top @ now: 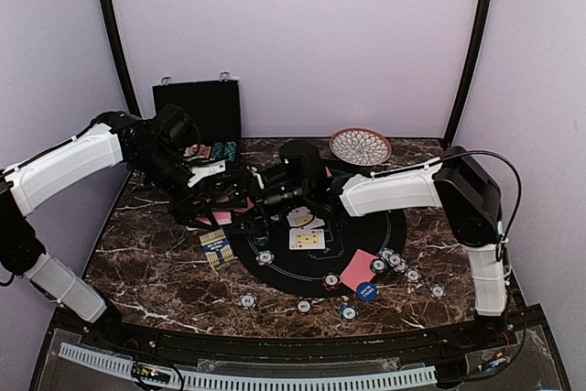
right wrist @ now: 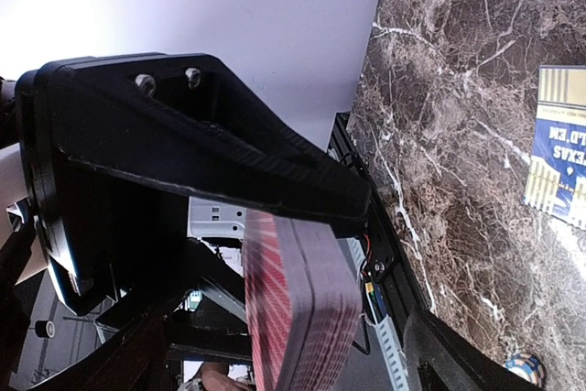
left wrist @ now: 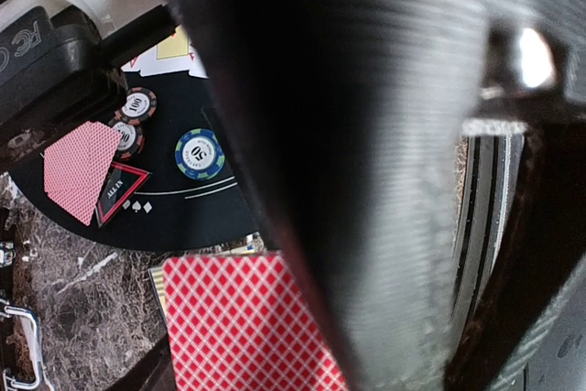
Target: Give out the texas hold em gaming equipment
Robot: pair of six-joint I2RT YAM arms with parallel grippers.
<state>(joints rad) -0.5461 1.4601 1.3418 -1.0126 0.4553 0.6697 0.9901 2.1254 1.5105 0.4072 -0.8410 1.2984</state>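
Right wrist: the deck [right wrist: 298,309] stands edge-on between the right gripper's [top: 267,197] widely spread fingers [right wrist: 453,354], pinched by the closed left gripper [top: 229,200].
If the right fingers close off-centre, or the left lets go too soon, cards could fan out and spill; the contact itself and the left's far jaw are hidden.

A: Top cam placement?
B: High, behind the arm bases, looking down and forward across the whole tabletop [top: 156,272].
A: Wrists?
B: Both very close. Left fingers [left wrist: 366,135] block most of that frame. Right view is rolled sideways, past the right fingers [right wrist: 183,153]. Both see the card deck [left wrist: 238,327]. Left shares the black mat [left wrist: 183,222] with top.
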